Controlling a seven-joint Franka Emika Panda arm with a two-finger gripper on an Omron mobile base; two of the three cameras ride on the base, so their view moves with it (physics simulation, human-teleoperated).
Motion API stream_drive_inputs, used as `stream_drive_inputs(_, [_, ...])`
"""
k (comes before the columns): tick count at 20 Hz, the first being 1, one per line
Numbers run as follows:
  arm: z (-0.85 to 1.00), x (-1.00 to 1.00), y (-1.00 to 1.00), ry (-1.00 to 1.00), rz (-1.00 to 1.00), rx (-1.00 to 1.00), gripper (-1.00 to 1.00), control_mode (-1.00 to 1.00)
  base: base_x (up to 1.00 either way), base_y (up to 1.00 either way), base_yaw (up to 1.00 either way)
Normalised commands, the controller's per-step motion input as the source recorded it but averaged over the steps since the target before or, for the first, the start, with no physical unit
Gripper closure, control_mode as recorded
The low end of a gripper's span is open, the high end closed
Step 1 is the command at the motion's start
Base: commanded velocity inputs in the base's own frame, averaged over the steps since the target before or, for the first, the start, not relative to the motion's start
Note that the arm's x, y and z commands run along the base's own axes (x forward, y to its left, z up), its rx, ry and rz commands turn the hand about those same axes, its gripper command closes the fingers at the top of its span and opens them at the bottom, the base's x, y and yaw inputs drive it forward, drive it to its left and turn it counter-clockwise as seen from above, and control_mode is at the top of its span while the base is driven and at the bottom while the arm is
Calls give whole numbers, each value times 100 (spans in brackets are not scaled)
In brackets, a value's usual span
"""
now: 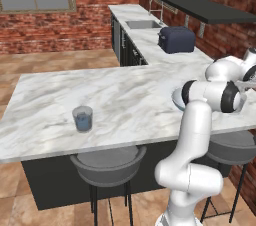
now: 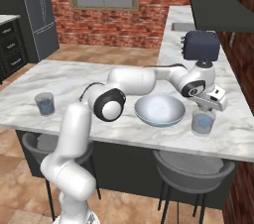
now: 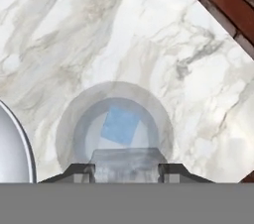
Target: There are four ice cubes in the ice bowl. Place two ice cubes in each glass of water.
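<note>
A white-veined marble counter [image 2: 99, 84], smooth and glossy, is taken as landmark. Near its front edge, right of centre, the ice bowl [image 2: 159, 111] is seen: wide, shallow, round, pale blue-white; contents can't be made out. Just right of the bowl a short clear grey-blue glass [image 2: 202, 122] w/ water is set; a second, like glass [image 2: 44, 103] is set far to the counter's left end, well apart. In the hand view the right glass is seen from above as a round translucent ring, w/ one pale blue square ice cube [image 3: 119, 125] inside it. The gripper [image 3: 126, 169] is held directly over that glass; jaws partway apart, a whitish translucent cube [image 3: 127, 163] gripped btwn the tips. A dark blue boxy toaster [image 2: 201, 44] is set further back on the counter, behind the arm. Two grey round stools [image 2: 193, 168] are tucked under the front edge.
</note>
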Motion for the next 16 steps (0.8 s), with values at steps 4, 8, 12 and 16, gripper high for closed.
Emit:
stream_drive_inputs(4, [-24,14,0,0,-3,2,100,-100,0,0,0])
stream_drive_inputs(8, [-26,15,0,0,-3,0,100,-100,0,0,0])
stream_drive_inputs(12, [-21,11,0,0,-4,0,100,-100,0,0,0])
stream_drive_inputs(16, [-20,7,0,0,-4,0,100,-100,0,0,0])
